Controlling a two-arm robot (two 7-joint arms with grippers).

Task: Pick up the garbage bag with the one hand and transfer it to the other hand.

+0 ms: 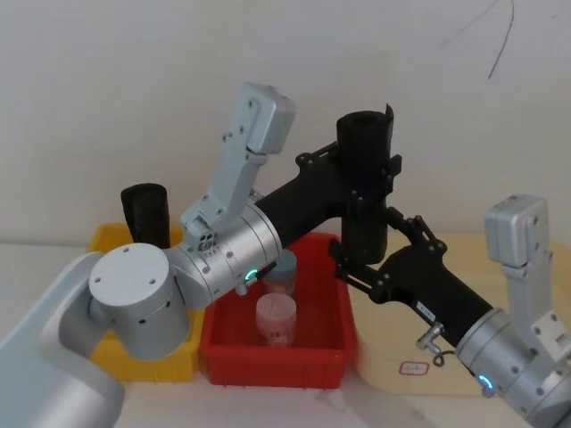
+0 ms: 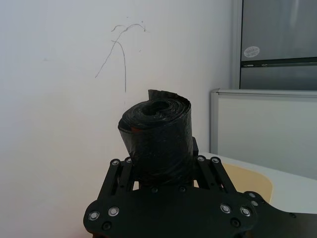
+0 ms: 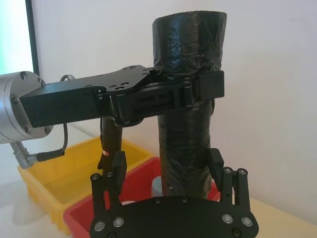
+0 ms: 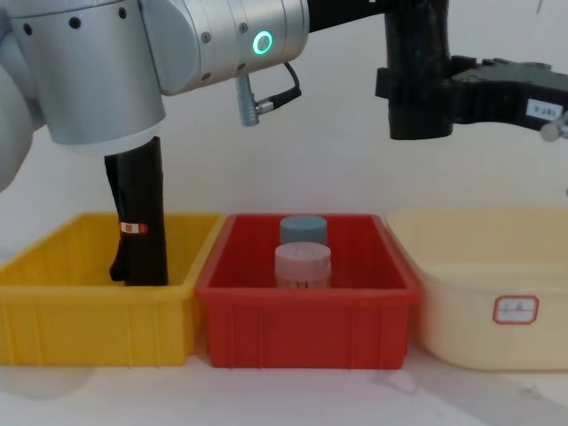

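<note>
The garbage bag, a matte black roll, stands upright in the air above the red bin. My left gripper, on the arm with the green ring light, is shut around its upper half; the right wrist view shows this clamp on the roll. My right gripper is open and straddles the roll's lower end. One pad stands clear of the plastic and the other is right against it. In the chest view the right gripper reaches in from the right at the roll.
A taller black roll with a red-and-white label leans in the yellow bin. Below the bag, the red bin holds a pink-lidded jar and a grey-blue-lidded one. A cream basin stands to the right.
</note>
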